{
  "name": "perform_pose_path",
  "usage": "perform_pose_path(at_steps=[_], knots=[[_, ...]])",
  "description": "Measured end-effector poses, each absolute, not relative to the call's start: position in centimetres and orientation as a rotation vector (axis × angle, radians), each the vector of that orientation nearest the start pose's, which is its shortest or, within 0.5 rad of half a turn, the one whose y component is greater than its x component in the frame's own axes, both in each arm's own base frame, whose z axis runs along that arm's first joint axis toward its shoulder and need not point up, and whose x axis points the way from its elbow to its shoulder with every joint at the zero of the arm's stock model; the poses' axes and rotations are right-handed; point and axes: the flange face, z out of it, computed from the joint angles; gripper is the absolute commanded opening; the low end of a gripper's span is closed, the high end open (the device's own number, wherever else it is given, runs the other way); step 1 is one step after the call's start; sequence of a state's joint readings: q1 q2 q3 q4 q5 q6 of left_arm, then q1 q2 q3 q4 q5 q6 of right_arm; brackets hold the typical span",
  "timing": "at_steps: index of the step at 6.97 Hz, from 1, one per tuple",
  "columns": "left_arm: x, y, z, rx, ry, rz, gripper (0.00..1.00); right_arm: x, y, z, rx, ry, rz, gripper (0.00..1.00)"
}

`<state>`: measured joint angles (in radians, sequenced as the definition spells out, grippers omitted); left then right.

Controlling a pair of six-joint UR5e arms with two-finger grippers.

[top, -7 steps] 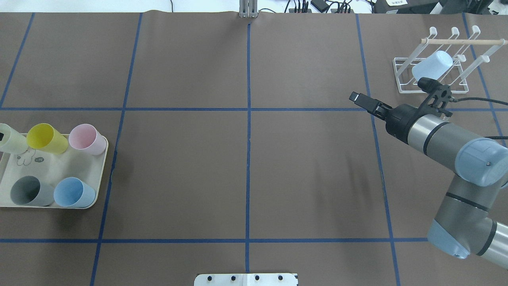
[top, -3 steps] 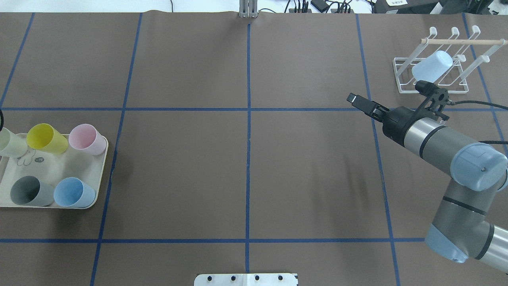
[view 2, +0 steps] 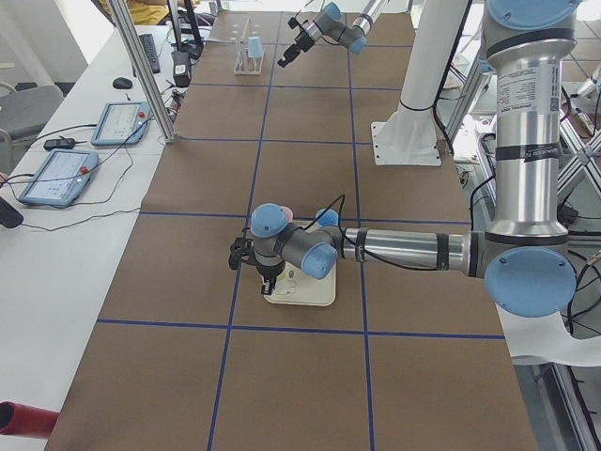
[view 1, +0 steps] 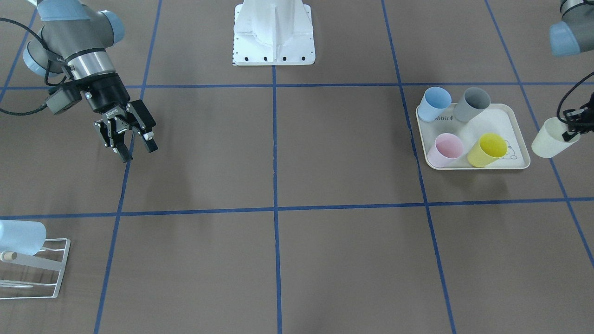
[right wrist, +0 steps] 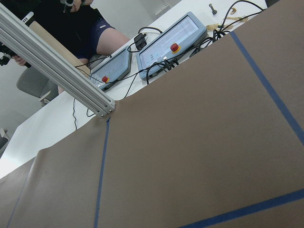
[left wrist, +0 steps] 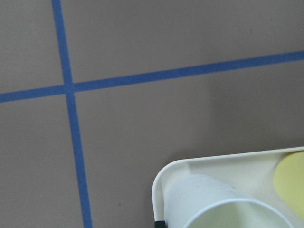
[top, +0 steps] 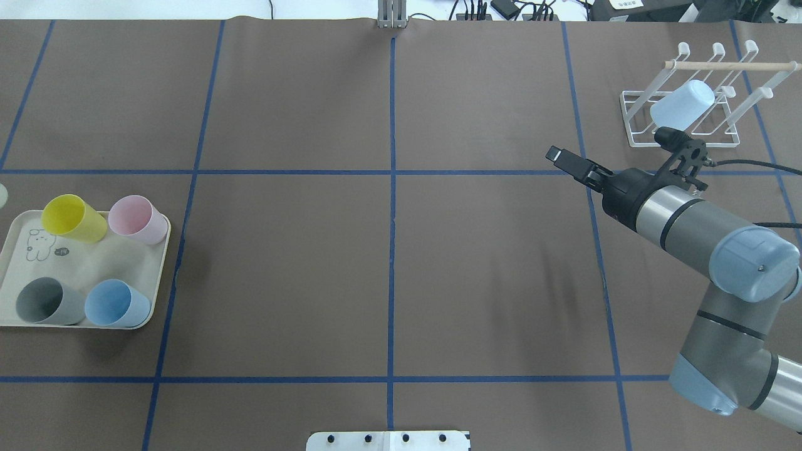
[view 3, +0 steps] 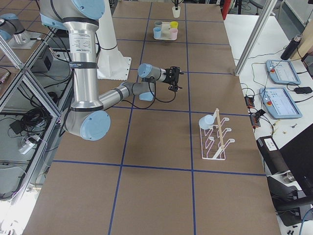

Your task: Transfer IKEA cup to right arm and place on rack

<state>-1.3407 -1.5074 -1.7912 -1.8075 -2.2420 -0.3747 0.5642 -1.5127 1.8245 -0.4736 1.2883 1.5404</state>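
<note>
We find one brown paper-covered desk (top: pixel 282 263) and two silver-grey tubular arms, the left arm (view 2: pixel 404 252) and the right arm (top: pixel 689 219). There is one cream rabbit-print tray (top: pixel 88 266), one white wire rack (top: pixel 720 65) and six plastic cups. Four cups stand on the tray and one pale blue cup (top: pixel 683 105) hangs on the rack. The pale green IKEA cup (view 1: pixel 547 143) is pinched at its rim by the left pincer (view 1: pixel 571 127), just beside the tray. We judge the carry to hand-over is in progress. The right pincer (view 1: pixel 138 151) is spread and empty, well apart; next, both must meet mid-desk.
</note>
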Motion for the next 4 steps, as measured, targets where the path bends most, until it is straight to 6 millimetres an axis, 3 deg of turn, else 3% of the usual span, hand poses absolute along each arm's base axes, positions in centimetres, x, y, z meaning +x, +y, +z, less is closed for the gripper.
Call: perform_pose_path(at_steps=[1,2,3,4], knots=[[1.9,-48.8,51.1,0.204,0.748,-0.045,0.0,-35.0,-40.4,38.0,0.615,-1.32,0.659,1.0],[1.0,-49.0,45.8,0.243,0.774,-0.108,0.0,-36.0,-40.0,37.1,0.573,-1.36,0.687,1.0],[1.4,-49.6,40.1,0.273,0.827,-0.206,0.0,-37.4,-39.4,35.7,0.512,-1.419,0.728,1.0],[4.0,-50.5,34.9,0.279,0.906,-0.279,0.0,-39.1,-38.7,33.8,0.448,-1.482,0.76,1.0]])
